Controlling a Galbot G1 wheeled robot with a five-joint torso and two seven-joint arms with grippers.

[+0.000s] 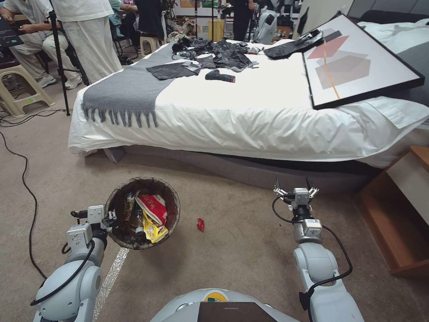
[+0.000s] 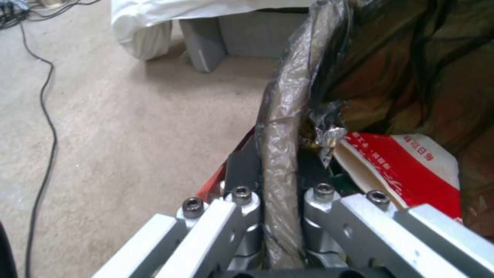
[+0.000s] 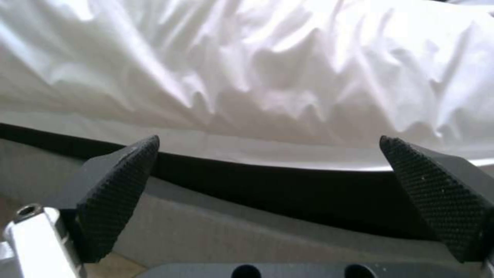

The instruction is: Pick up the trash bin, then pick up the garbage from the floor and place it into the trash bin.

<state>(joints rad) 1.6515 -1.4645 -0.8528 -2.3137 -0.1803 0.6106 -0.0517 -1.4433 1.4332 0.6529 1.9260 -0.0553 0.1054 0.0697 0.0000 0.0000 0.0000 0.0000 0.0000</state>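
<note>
The trash bin (image 1: 117, 200), round and lined with a dark bag, hangs off the carpet at my lower left. My left gripper (image 1: 109, 219) is shut on its left rim. In the left wrist view the bag-covered rim (image 2: 280, 146) is pinched in the left gripper (image 2: 278, 208). Inside the bin lie garbage pieces: a red-white wrapper (image 1: 152, 206) (image 2: 411, 166) and a yellow wrapper (image 1: 155, 231). One small red piece of garbage (image 1: 200, 224) lies on the carpet just right of the bin. My right gripper (image 1: 295, 188) (image 3: 278, 193) is open and holds nothing, hanging above the floor and facing the bed's side.
A bed (image 1: 250, 120) with white sheet, grey throw (image 1: 127, 91), black bags and a framed picture (image 1: 357, 58) spans the view ahead. A wooden nightstand (image 1: 402, 210) stands at the right. A black cable (image 1: 27, 188) runs over the carpet on the left. Stools and a tripod stand far left.
</note>
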